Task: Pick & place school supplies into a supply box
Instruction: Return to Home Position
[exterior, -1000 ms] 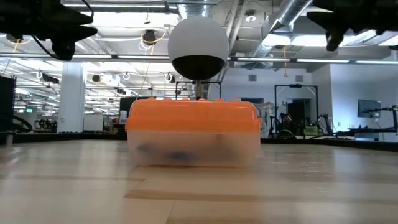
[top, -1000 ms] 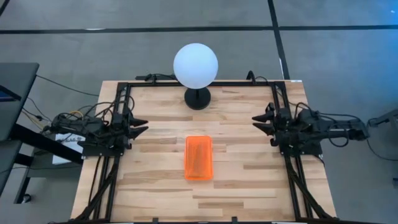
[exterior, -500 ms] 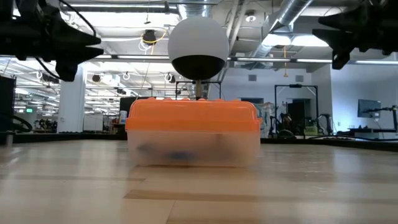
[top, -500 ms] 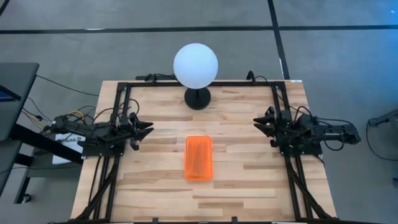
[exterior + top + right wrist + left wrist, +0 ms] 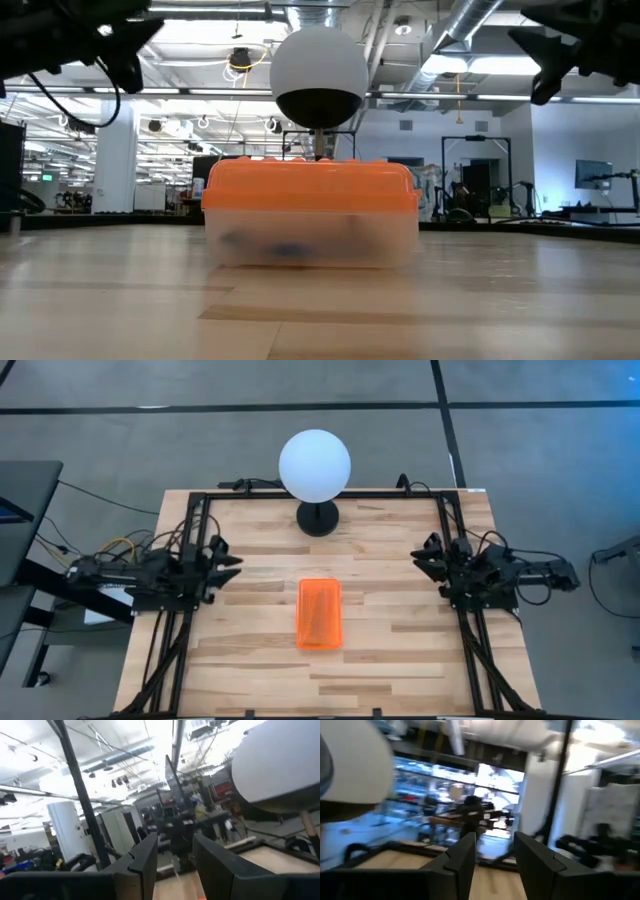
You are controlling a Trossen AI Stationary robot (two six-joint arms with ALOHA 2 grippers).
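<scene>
Orange-lidded box (image 5: 320,613) is lying shut at the middle of the table (image 5: 400,660), school supplies (image 5: 285,247) dimly showing inside. Left pincer (image 5: 232,560) and right pincer (image 5: 418,555) are hanging at the table's sides, slightly open, holding nothing, probably because the packing is finished.

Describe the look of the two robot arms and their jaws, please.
Both the left arm and the right arm are black, slender and jointed, with black cables looping along them; the left also carries yellowish wires. Their jaws are two dark, flat, angular plates.
</scene>
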